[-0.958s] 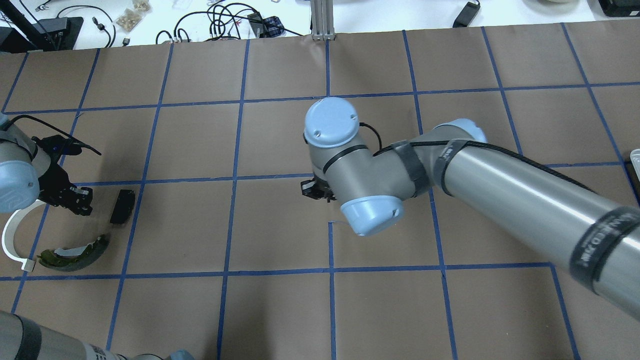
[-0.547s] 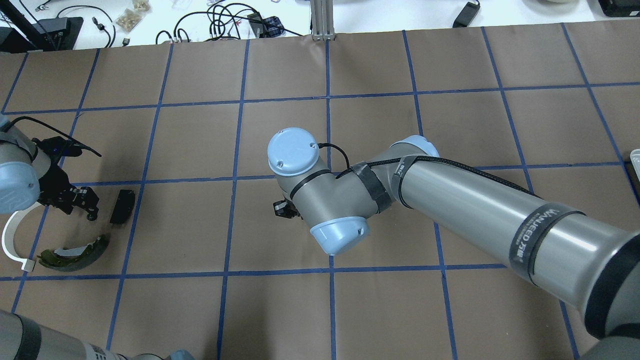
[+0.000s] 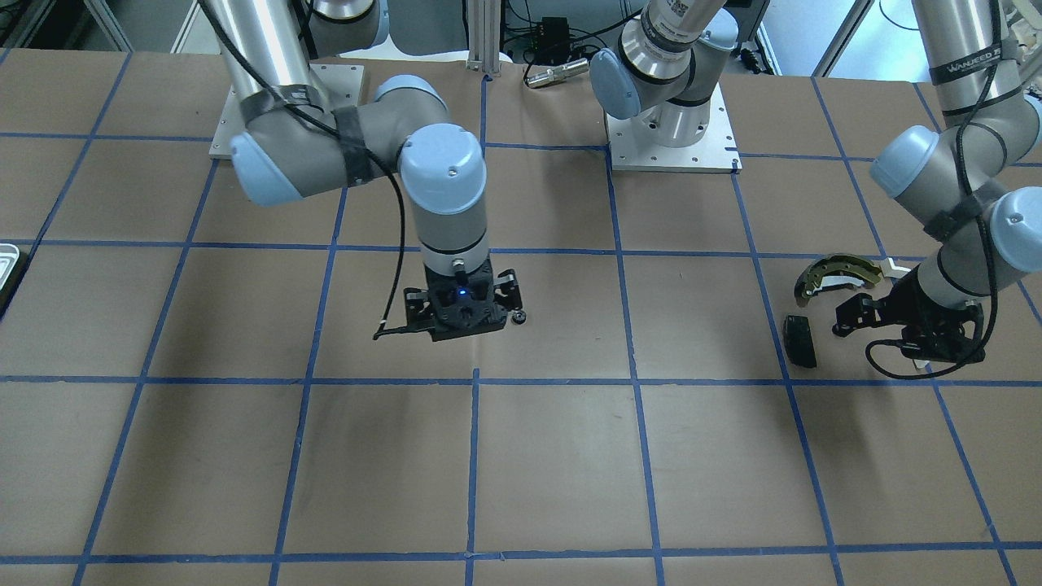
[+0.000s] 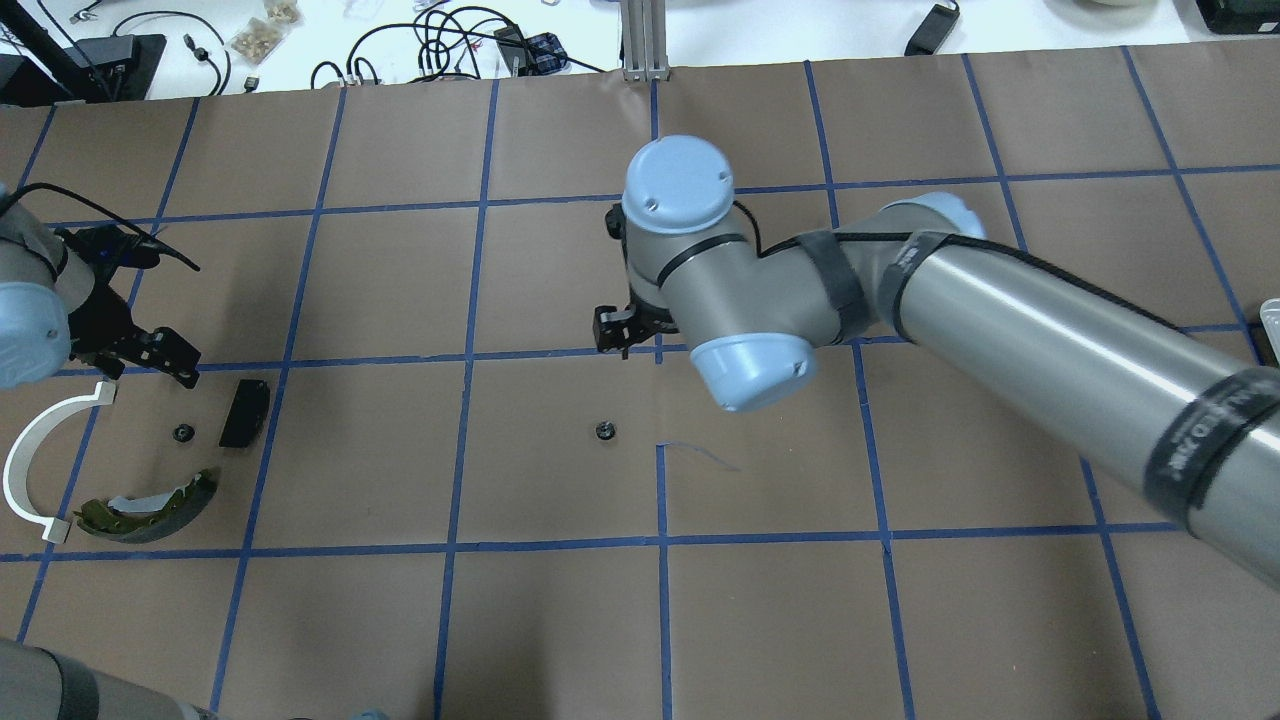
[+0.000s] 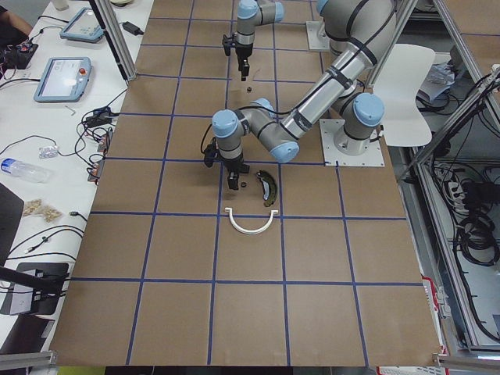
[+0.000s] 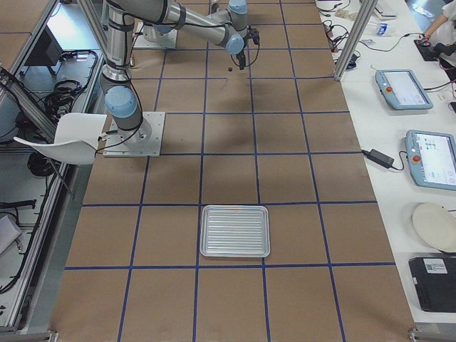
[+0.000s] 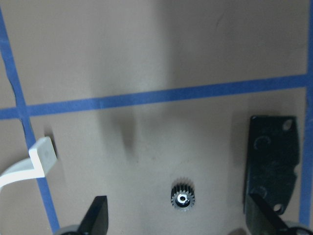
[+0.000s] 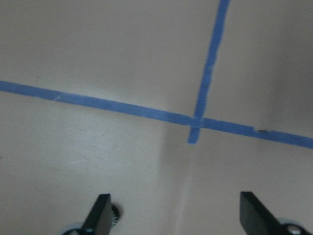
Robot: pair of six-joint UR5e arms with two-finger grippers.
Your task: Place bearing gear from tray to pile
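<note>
Two small black bearing gears lie on the table. One [image 4: 182, 433] sits in the pile, between the black pad [image 4: 244, 413], the white arc [image 4: 30, 460] and the olive brake shoe [image 4: 150, 497]. It also shows in the left wrist view [image 7: 183, 198], between the open fingers. My left gripper [image 4: 160, 350] is open and empty just beyond it. The other gear [image 4: 604, 430] lies alone mid-table. My right gripper [image 4: 622, 330] is open and empty, raised just beyond that gear [image 3: 519, 317]. The tray [image 6: 235, 231] is empty.
The tray's edge shows at the overhead view's far right [image 4: 1270, 320]. Blue tape lines grid the brown table. Cables and small items lie on the white bench [image 4: 450, 40] beyond the far edge. The right arm's forearm [image 4: 1050, 340] spans the right half.
The right gripper swung toward the left and near side, then drew back to the far side, leaving a gear mid-table. The left gripper pulled away from the pile, uncovering a gear there.
</note>
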